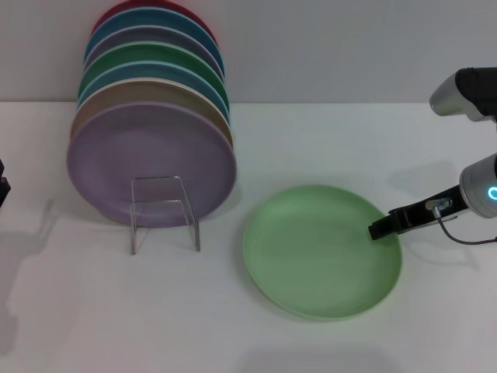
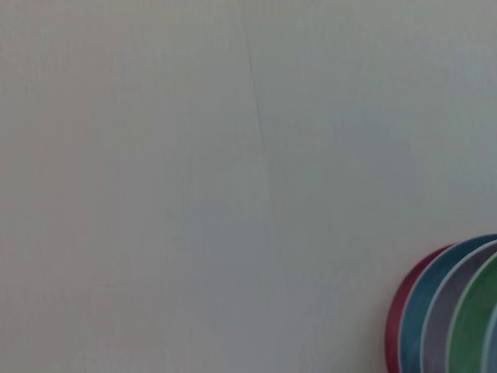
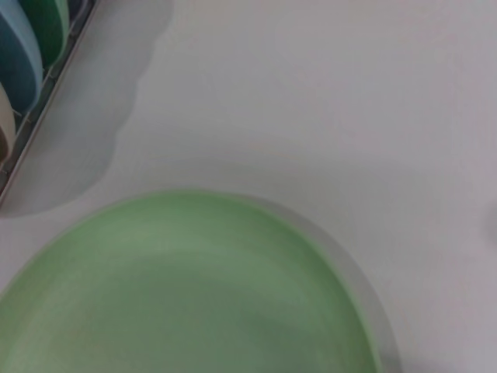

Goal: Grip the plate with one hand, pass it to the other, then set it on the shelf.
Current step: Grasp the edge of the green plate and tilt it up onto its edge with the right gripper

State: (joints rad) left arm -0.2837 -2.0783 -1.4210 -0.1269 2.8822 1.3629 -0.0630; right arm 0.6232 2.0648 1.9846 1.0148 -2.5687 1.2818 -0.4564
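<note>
The mint-green plate (image 1: 318,252) lies flat on the white table, right of centre; the right wrist view shows it close below (image 3: 194,295). My right gripper (image 1: 382,227), slim and black on the arm with the blue ring light, reaches in from the right, and its tip is at the plate's right rim. The shelf (image 1: 163,203), a metal wire rack with a thin U-shaped front bracket, stands at the left with several plates on edge in it. Only a dark sliver of my left gripper (image 1: 3,190) shows at the left edge of the head view.
The racked plates lean back toward the wall, with a lilac plate (image 1: 151,163) at the front and tan, green, blue and red ones behind (image 2: 450,311). The rack's rail (image 3: 46,93) passes to the left of the plate. Bare white table surrounds the plate.
</note>
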